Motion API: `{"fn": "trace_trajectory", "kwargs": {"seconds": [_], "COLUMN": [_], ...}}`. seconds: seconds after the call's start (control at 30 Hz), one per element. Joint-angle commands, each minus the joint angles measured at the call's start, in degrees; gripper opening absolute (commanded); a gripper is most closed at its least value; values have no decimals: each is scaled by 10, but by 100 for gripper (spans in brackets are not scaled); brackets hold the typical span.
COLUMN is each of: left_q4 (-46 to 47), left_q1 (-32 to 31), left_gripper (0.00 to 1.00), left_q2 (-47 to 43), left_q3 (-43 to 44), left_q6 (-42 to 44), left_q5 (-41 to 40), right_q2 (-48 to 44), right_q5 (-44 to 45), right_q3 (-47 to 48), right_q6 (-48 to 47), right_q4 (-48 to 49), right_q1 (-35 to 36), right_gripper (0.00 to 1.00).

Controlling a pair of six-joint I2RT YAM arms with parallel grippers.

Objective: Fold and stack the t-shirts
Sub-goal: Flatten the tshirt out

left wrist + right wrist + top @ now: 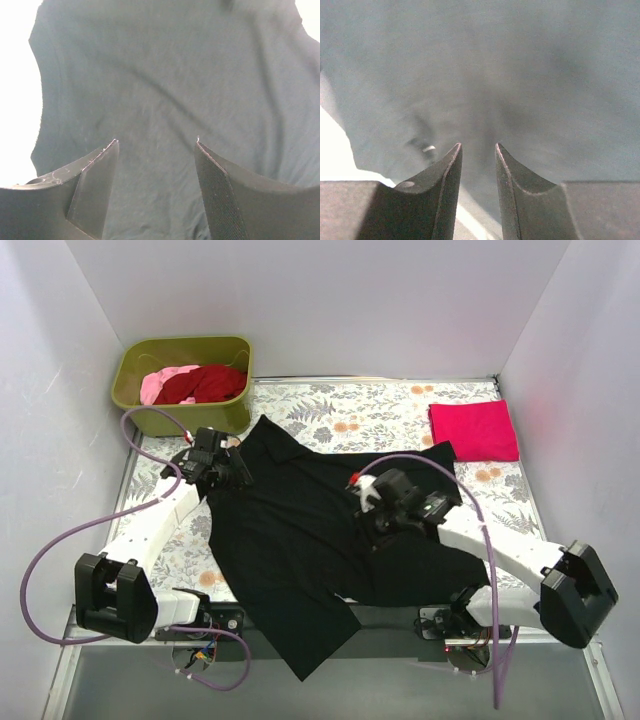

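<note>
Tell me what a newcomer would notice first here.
A black t-shirt sprawls across the middle of the floral table cloth. A folded magenta-pink shirt lies at the far right corner; the olive-green tub at far left holds a dark red shirt and a pale pink shirt.

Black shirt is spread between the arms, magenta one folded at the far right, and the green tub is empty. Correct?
Not empty: the top view shows the tub holding a dark red shirt and a pale pink shirt. The black shirt and folded magenta shirt are as you say.
</note>
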Motion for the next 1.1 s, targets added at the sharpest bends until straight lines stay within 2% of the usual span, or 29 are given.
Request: {"fn": "trace_trajectory", "kwargs": {"seconds": [0.0,0.07,0.2,0.4,0.7,0.9,0.97,1.07], "left_q4": [3,-4,-15,-26,-27,-24,-22,-14], "left_q1": [28,35,41,45,52,53,53,53], "left_gripper": [57,57,58,58,58,58,58,58], "left_q2": [-3,0,-2,-11,-17,-16,-15,-12], "left_q3": [58,74,105,114,121,119,121,117], "left_q6": [8,14,24,35,50,55,59,63], "left_q5": [-29,-32,-32,-42,-60,-59,-59,-56], "right_q2": [37,67,184,325,442,479,462,392], "right_q5": [-54,-53,-85,-133,-205,-213,-182,-145], "right_q3": [28,41,86,177,286,355,357,331], "right_q6": [-11,-9,-3,-1,-10,-23,-27,-28], "right_q4": [76,103,145,138,97,68,56,47], "right_q1": [107,137,207,264,330,345,340,296], "right_gripper": [33,33,33,33,33,33,33,34]}}
